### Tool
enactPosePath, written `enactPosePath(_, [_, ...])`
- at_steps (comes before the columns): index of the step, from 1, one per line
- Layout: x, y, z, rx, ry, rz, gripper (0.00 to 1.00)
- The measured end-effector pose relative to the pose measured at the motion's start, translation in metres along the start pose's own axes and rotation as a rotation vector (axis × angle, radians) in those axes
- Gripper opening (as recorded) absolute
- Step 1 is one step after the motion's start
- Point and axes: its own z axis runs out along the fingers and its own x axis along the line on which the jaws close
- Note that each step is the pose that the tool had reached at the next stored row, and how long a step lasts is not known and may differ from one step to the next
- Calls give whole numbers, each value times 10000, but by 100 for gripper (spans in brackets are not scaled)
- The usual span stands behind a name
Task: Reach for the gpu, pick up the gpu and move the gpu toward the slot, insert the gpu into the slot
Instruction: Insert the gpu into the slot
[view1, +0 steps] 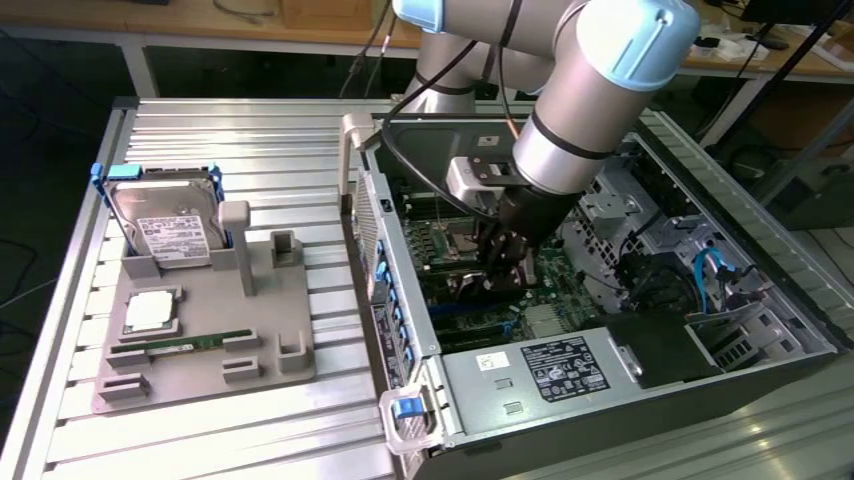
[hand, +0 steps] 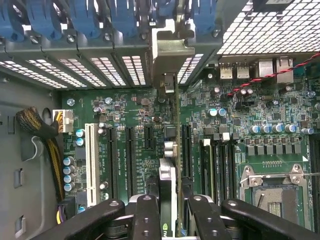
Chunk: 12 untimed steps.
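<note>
My gripper (hand: 172, 220) is shut on the gpu (hand: 171, 130), a thin black card seen edge-on between the two black fingers (hand: 147, 215). The card stands upright over the green motherboard (hand: 135, 110). Its metal end bracket (hand: 167, 50) reaches the case's rear wall among the blue clips. The slot lies under the card's edge and is hidden; I cannot tell whether the card is seated in it. In the exterior view the gripper (view1: 507, 262) is deep inside the open computer case (view1: 400, 330), low over the board.
Beside the card are black expansion sockets (hand: 130, 155), a white socket (hand: 91, 165), memory sockets (hand: 220, 165) and the silver processor socket (hand: 272, 192). A yellow-black cable bundle (hand: 45, 145) runs along the case wall. Outside, a grey fixture (view1: 200, 360) holds a hard drive (view1: 167, 225).
</note>
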Motion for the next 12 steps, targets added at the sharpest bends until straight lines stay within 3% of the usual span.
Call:
enactPosePath(6, [-2,11,-20,11,-5,0,27])
enactPosePath(10, [-2,18,-86,11,78,9,27])
enactPosePath(12, [-2,21,-100,14,86,9,27])
